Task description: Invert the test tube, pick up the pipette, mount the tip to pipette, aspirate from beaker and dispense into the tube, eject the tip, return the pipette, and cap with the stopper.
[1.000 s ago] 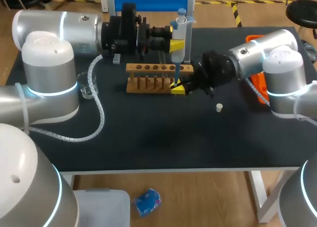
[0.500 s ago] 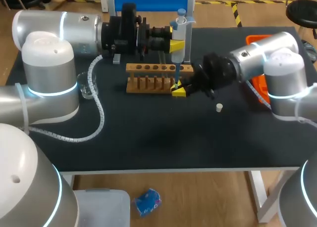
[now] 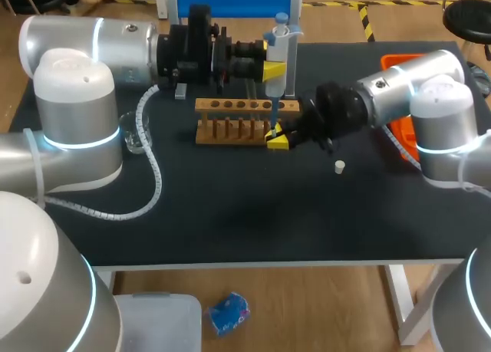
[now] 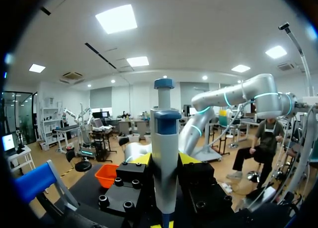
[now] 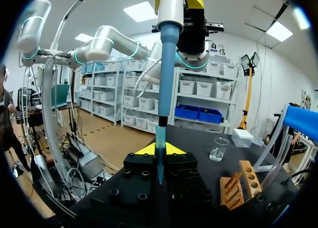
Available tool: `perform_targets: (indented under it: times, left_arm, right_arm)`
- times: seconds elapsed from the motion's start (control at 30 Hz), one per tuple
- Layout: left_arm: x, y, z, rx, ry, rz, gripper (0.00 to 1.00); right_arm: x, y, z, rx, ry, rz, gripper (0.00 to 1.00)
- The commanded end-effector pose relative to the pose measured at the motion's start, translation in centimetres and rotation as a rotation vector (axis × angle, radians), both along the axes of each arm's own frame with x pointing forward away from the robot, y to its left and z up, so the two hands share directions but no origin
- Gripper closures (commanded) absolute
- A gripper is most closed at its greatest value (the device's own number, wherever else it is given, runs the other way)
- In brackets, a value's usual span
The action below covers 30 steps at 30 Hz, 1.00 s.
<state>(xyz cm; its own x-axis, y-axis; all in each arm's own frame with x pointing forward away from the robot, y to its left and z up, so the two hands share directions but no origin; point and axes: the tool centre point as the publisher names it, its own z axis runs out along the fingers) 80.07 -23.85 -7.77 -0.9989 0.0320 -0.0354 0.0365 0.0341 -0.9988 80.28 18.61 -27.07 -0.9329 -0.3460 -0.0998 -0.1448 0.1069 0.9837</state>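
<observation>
**Pipette poised over the right pincer, stopper waiting**

Well to the left of the left pincer [image 3: 275, 70], the glass beaker [image 3: 136, 141] stands on the dark surface [image 3: 230, 229]. The left pincer is clamped on the pipette [image 3: 278, 49] and holds it upright. The blue tip [image 3: 270, 118] is just being mounted and points straight down.

Just beside the right pincer [image 3: 278, 141], on its left, stands the wooden rack [image 3: 230, 126]. That pincer is clamped on the tip. From its own wrist view the tip [image 5: 160, 138] comes down into its middle. The clear tube I cannot make out.

By my reckoning the work is at the step of mounting the tip. Aspirating, dispensing, ejecting the tip, returning the pipette and capping are left to do.

To the right of the right pincer, near it, the small white stopper [image 3: 339, 166] lies loose on the surface. An orange tray [image 3: 391, 60] shows farther right, partly behind the right arm. The rack crowds the tip's path; nothing else does.
</observation>
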Motion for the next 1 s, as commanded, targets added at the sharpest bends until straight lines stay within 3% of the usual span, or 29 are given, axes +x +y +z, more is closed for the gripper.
perform_targets:
  times: [0.03,1.0]
  left_arm:
    - [0.02,-0.06,-0.15,-0.001,-0.001,0.000,1.00]
    - [0.02,-0.06,-0.15,-0.001,-0.001,0.000,1.00]
  right_arm:
    - [0.02,-0.10,0.39,-0.012,-0.007,0.005,1.00]
    - [0.79,-0.07,-0.08,-0.021,0.008,0.001,1.00]
